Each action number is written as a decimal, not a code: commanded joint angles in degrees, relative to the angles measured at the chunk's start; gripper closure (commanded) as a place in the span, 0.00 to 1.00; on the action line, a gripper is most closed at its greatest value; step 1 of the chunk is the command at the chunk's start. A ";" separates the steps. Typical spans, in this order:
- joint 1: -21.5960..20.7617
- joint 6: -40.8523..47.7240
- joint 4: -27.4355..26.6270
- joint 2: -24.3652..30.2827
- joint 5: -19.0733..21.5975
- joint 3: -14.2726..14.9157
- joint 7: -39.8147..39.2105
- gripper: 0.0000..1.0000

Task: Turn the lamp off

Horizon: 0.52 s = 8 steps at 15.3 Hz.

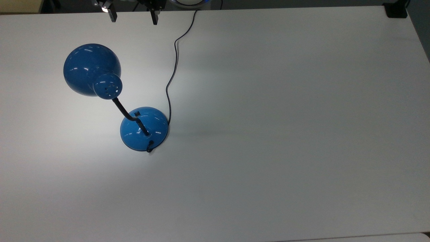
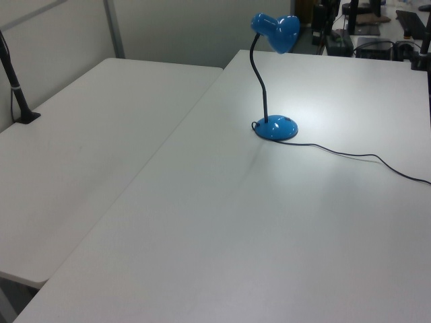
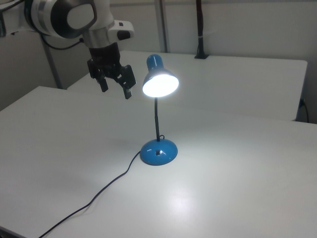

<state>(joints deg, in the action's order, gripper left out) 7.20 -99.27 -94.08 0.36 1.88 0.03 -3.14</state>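
The lamp stands on the white table [image 1: 268, 134], with a glossy blue dome shade [image 1: 90, 69], a black gooseneck and a round blue base [image 1: 144, 129]. A small black switch [image 1: 136, 114] sits on the base. The shade [image 3: 159, 79] glows bright and throws a pool of light on the table, so the lamp is on. Its thin black cord [image 1: 174, 67] runs off the top view's upper edge. My gripper [image 3: 117, 88] hangs open and empty in the air, to the right view's left of the shade, well above the base [image 3: 158, 151]. In the top view my gripper [image 1: 133, 16] is at the upper edge.
A second white table [image 2: 101, 134] adjoins at the left view's left, with a black clamped post [image 2: 17, 81] on it. A black clamp [image 1: 396, 10] sits at the top view's upper right corner. The cord [image 2: 363, 156] trails across the table toward the left view's right.
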 commanded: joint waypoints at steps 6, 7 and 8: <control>-0.87 -0.83 -1.02 0.52 0.40 0.23 0.94 0.00; -0.87 -0.83 -1.02 0.52 0.31 0.32 0.94 0.00; -0.87 -0.83 -1.11 0.52 0.31 0.32 0.59 0.00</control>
<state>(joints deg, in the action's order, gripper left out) 7.05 -99.27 -94.31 0.30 1.88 -0.03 -3.13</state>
